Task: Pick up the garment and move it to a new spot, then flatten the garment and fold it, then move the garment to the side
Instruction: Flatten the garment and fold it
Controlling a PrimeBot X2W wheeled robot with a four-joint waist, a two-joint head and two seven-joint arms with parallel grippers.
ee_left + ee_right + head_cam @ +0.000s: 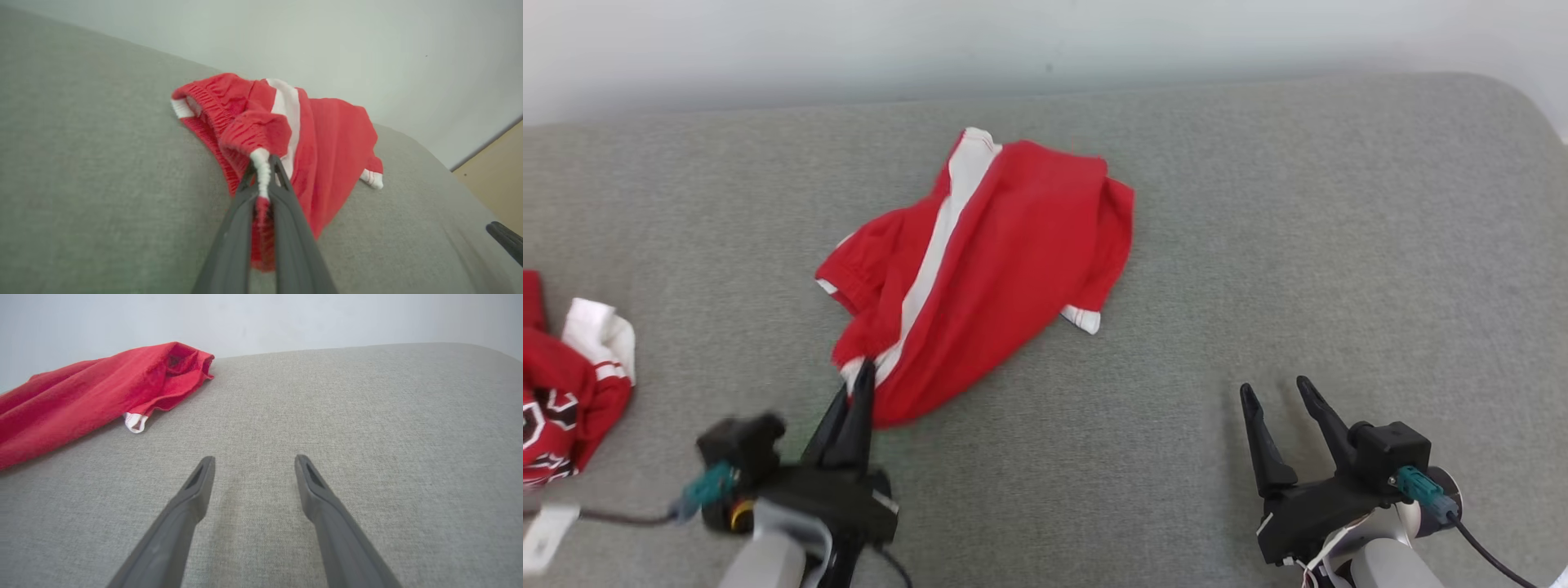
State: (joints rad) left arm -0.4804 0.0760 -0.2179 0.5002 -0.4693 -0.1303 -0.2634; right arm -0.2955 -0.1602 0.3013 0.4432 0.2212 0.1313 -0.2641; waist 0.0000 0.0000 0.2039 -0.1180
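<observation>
Left wrist view: your left gripper (pixel 264 162) pinches a white-trimmed edge of the garment (pixel 331 134), right gripper (pixel 1274 387) spread idle, so lift it clear of the cushion (pixel 81 163) before carrying.

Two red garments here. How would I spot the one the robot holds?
Start at the grey cushion. Near its middle lies the crumpled red garment, one corner pinched by the left gripper. Unlike the printed heap at the left edge, it has a long white stripe.

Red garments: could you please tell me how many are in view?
2: one garment lies mid-surface, pinched by the left gripper; a second garment sits bunched at the left edge, partly cropped.
</observation>
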